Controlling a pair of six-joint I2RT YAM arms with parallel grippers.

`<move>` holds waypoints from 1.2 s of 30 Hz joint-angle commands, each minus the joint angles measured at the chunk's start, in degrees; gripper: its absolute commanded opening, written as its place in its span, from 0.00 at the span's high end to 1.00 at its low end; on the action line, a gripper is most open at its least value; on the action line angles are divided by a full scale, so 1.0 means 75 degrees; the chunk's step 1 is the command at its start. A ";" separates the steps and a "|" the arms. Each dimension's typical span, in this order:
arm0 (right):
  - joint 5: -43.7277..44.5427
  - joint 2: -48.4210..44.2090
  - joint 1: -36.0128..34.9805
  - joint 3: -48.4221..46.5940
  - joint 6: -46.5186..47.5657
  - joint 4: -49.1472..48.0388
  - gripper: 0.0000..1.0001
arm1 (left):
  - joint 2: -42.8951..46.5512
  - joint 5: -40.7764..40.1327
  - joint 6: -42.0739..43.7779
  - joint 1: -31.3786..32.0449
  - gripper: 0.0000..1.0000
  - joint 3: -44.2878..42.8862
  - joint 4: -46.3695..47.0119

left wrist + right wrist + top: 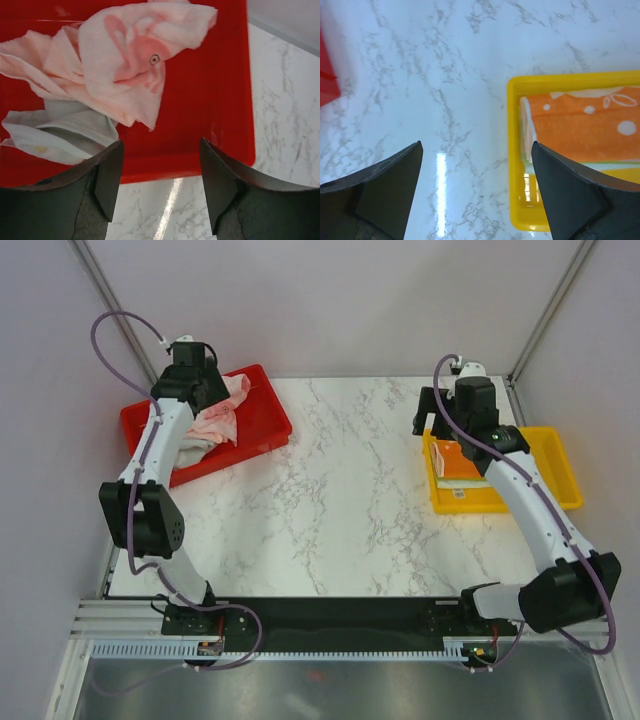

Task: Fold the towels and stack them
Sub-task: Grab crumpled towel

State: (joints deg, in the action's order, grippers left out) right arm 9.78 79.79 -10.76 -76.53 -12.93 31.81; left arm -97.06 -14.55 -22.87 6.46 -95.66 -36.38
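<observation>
Your left gripper [160,167] hangs over the rim of the red tray [215,100], fingers spread with nothing between them. Inside the red tray lie the crumpled pink towel [135,55] and, partly under it, a pale towel [60,135]. Both look light, limp and apt to drag each other, so pinch the pink one by its loose corner nearest the tray's rim, not the heap's middle. Across the table from the red tray are the folded orange towel [580,125] and your right gripper [477,170], likewise spread and empty.
</observation>
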 commanded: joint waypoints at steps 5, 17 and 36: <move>-0.1608 -0.1439 -0.0369 0.1449 -0.1217 -0.1722 0.02 | -0.1331 -0.0049 0.0648 -0.0838 0.33 -0.0850 -0.0512; -0.2276 -0.0784 -0.0932 0.1346 -0.1230 -0.2203 0.02 | -0.1158 -0.1669 -0.0172 -0.1119 0.36 0.0366 -0.1067; 0.2640 -0.2303 -0.1530 0.0923 -0.2600 -0.1745 0.02 | -0.0654 -0.1178 -0.0666 -0.1119 0.98 -0.0241 -0.0880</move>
State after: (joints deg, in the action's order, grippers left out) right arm 9.15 70.74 -22.46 -66.22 -26.63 19.66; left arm -107.09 -23.62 -29.10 -1.87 -92.58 -44.47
